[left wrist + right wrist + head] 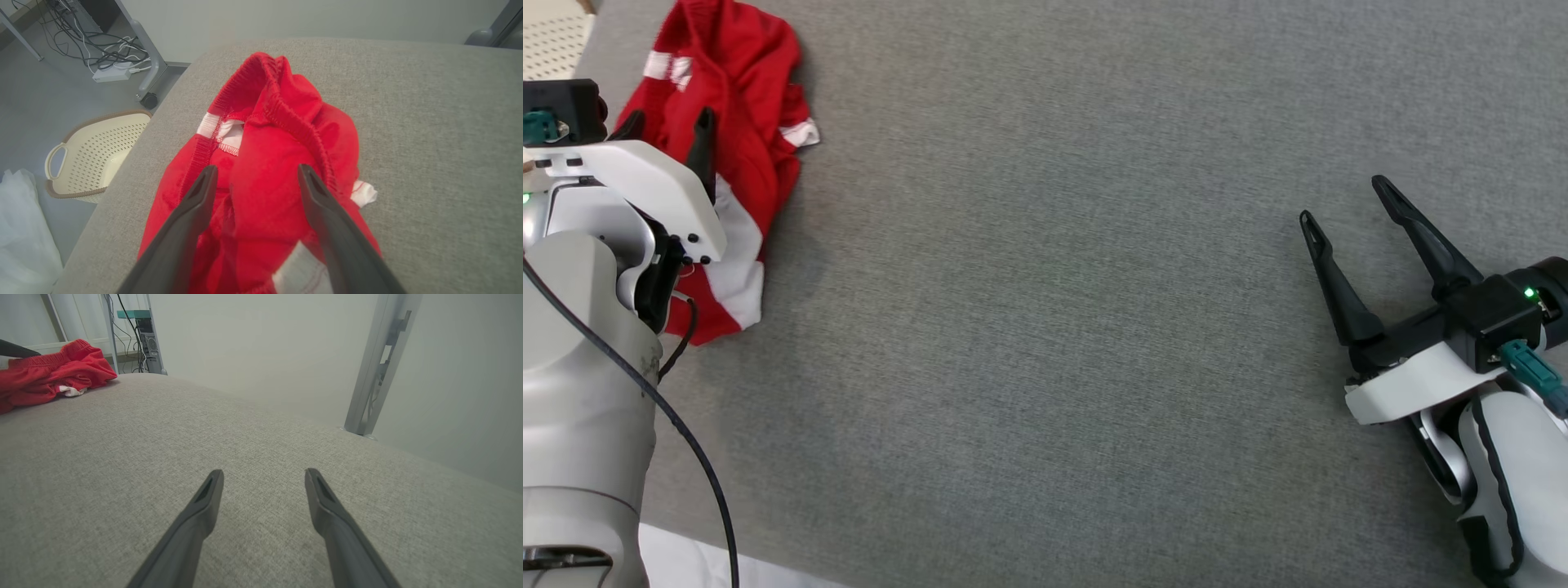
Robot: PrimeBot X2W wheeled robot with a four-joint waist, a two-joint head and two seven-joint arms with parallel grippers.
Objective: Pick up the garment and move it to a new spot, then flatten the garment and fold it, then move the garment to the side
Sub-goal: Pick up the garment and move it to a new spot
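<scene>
Left wrist view is showing the released left end effector [254, 171] hovering over red shorts [278, 134] lying at the counter's [429, 122] left edge, the released right end effector [1344, 200] sitting well apart.

Head view: the grey padded surface [1094, 327] was looked down on steeply from above, with the left gripper [668, 122] framed at the upper left and the right gripper [1343, 199] at the right.
Left wrist view: the camera was pointed forward and down, close over the red garment [278, 171]; a basket [102, 151] on the floor [49, 102] was taken in past the surface's edge.
Right wrist view: the camera was held low and near the surface, faced across it toward a pale wall [265, 355].
Shared ground: the surface and the garment were caught by all three views; from the right wrist the garment was seen far off, at the upper left.
</scene>
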